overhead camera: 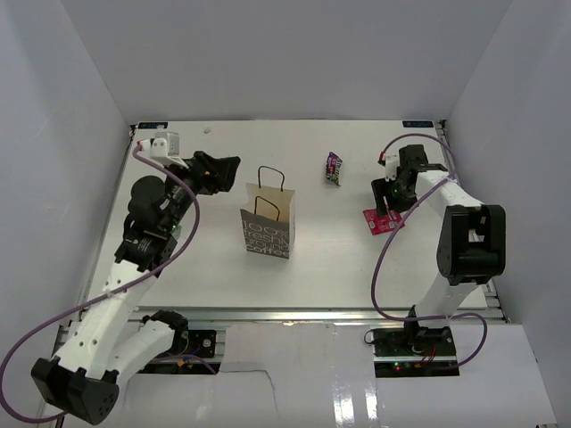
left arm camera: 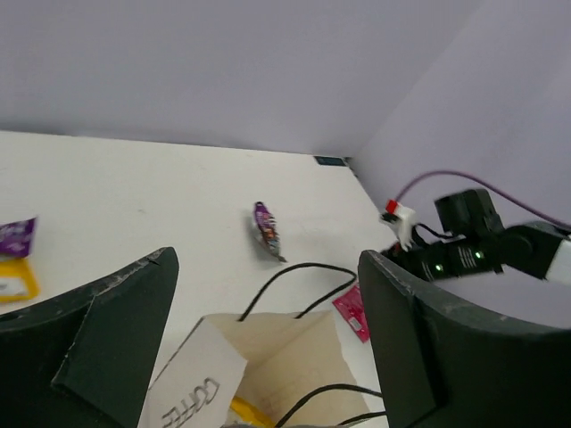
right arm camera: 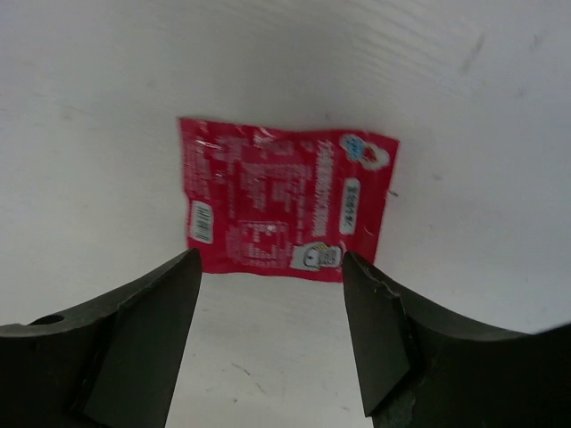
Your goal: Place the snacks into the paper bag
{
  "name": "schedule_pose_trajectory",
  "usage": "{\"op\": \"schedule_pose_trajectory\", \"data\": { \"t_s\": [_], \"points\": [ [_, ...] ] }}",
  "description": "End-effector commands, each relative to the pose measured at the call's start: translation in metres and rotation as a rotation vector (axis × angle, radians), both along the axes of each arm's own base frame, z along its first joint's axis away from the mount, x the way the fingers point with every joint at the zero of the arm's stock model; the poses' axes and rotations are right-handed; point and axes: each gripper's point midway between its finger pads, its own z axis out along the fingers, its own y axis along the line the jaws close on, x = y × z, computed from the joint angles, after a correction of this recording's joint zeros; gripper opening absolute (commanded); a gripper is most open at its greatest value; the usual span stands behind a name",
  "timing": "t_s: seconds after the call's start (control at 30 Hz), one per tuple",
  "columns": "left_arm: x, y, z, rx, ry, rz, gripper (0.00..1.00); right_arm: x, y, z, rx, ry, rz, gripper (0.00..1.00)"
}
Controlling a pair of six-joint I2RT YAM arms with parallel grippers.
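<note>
Yellow packet (left arm camera: 237, 413) seemingly inside paper bag (overhead camera: 268, 234); left gripper (left arm camera: 266, 260) wide open, empty; right gripper (right arm camera: 269, 260) open above red packet (right arm camera: 285, 201); purple packet (overhead camera: 334, 168) outstanding.

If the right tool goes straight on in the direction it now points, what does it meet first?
The right tool would most likely meet the red packet, lying flat on the table straight ahead, framed by its open jaws. The gap to it is unclear.

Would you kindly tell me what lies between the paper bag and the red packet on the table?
Nothing: the top view shows bare table between the paper bag and the red packet; the purple packet lies farther back.
</note>
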Motion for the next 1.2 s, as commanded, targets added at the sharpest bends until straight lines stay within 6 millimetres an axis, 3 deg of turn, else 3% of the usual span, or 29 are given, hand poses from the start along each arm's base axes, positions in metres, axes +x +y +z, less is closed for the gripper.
{"op": "schedule_pose_trajectory", "data": {
  "t_s": [0.0,0.13,0.23,0.4,0.57,0.73,0.77,0.87,0.97,1.1,1.17],
  "points": [
    [-0.006,0.048,-0.033,0.063,0.134,0.242,0.93,0.014,-0.043,-0.008,-0.218,-0.057,-0.226,0.71],
    [-0.032,0.067,-0.077,0.037,0.241,0.302,0.93,0.013,-0.049,-0.029,-0.270,-0.019,-0.154,0.75],
    [-0.048,0.076,-0.097,-0.007,0.280,0.330,0.93,0.013,-0.038,-0.043,-0.218,0.011,-0.093,0.76],
    [-0.062,0.086,-0.108,-0.057,0.289,0.366,0.93,0.019,-0.026,-0.060,-0.151,0.045,-0.037,0.77],
    [-0.065,0.087,-0.115,-0.051,0.315,0.369,0.93,0.008,-0.011,-0.073,-0.020,0.103,0.010,0.71],
    [-0.067,0.085,-0.123,-0.061,0.335,0.360,0.93,-0.009,0.006,-0.080,0.117,0.152,0.056,0.54],
    [-0.067,0.084,-0.125,-0.062,0.339,0.357,0.93,-0.009,-0.004,-0.081,0.131,0.154,0.033,0.45],
    [-0.067,0.084,-0.127,-0.060,0.343,0.358,0.93,-0.012,-0.005,-0.081,0.168,0.162,0.040,0.28],
    [-0.067,0.084,-0.127,-0.061,0.343,0.356,0.93,-0.014,-0.004,-0.077,0.204,0.158,0.061,0.19],
    [-0.067,0.084,-0.128,-0.061,0.345,0.355,0.93,-0.008,0.001,-0.057,0.282,0.100,0.116,0.09],
    [-0.068,0.084,-0.129,-0.061,0.346,0.356,0.93,-0.003,0.009,-0.037,0.333,0.038,0.173,0.08]
  ]
}}
